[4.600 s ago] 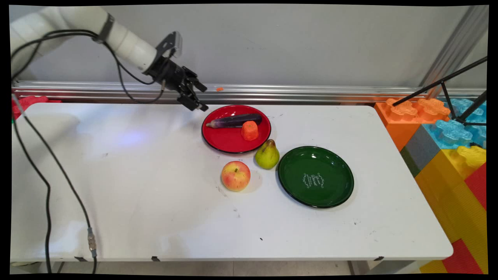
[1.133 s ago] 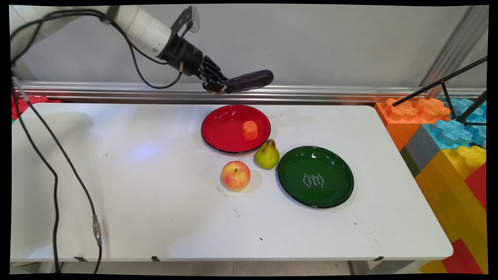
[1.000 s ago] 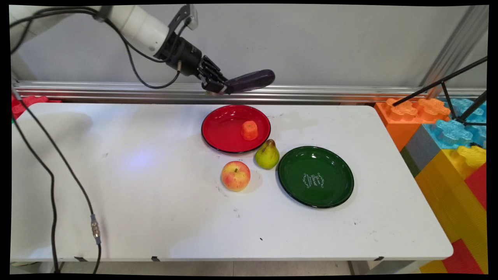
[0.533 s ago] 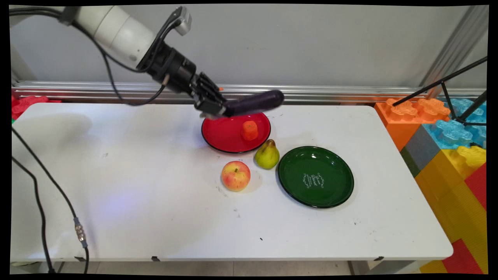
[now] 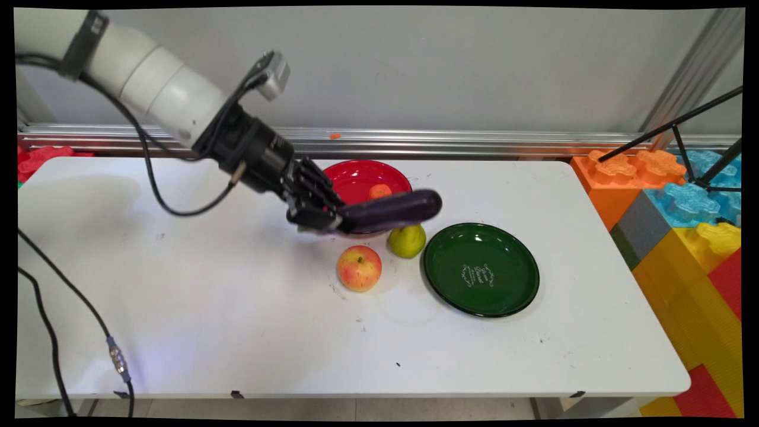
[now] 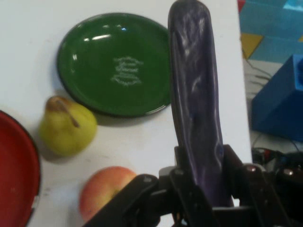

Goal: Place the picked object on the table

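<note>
In the main view I see my jaws (image 5: 329, 222) clamped on the stem end of a dark purple eggplant (image 5: 391, 210), which sticks out level to the right, held clear above the white bench (image 5: 237, 308). The eggplant crosses in front of the near rim of the red plate (image 5: 356, 175), where an orange carrot piece (image 5: 379, 191) shows just above it, and its rounded tip hangs over the top of the yellow-green pear (image 5: 407, 242). The red-and-yellow apple (image 5: 359, 268) sits just below and slightly right of my jaws, close beside the pear, and the green plate (image 5: 481, 270) lies to the right of the pear with nothing in it. Open bench runs across the whole left half and along the near edge; at the right end the bench stops just short of a stack of big coloured toy blocks (image 5: 688, 237), with black tripod legs (image 5: 682, 136) above them. In the hand view I get what the main view hides: the jaws (image 6: 201, 177) are narrowed to the eggplant's (image 6: 195, 94) width, one finger pressed against each side of it, and it runs straight up the picture away from me. Its far end reaches past the right rim of the green plate (image 6: 94, 52). The pear (image 6: 66, 126) lies beside the plate's rim, the apple (image 6: 102, 191) shows near my linkage, and a sliver of red plate (image 6: 14, 165) is at the left edge. This view does not show the carrot piece.
</note>
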Robot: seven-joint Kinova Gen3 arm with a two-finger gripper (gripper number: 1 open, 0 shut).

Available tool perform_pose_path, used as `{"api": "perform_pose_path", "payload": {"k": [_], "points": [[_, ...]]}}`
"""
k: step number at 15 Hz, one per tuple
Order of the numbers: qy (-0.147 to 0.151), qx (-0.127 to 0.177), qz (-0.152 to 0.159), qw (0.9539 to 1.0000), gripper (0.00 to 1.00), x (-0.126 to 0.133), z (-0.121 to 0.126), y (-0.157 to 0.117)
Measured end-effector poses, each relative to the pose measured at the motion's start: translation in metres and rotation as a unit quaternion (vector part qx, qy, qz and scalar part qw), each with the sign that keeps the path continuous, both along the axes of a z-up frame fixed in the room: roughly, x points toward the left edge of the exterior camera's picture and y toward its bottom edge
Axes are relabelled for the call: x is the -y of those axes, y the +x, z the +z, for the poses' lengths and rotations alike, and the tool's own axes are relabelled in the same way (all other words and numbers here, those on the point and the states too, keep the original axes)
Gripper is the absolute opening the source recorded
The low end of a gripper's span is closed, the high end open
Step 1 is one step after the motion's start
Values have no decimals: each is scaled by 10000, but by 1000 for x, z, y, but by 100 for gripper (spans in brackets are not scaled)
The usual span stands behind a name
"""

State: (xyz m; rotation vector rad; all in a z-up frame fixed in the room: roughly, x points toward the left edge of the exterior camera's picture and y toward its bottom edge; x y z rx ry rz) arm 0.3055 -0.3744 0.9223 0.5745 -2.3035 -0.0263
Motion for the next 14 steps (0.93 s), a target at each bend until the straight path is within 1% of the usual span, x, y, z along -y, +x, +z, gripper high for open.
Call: {"api": "perform_pose_path", "payload": {"k": [3,6,10,14], "points": [[148,-15,-84,9999,0,-17,-21,-9],[274,48,-177,9995,0,-32,-49,-14],[345,162,-231,9990,0,-44,-78,-16],[429,321,-102,9985,0,-53,-115,-18]]}}
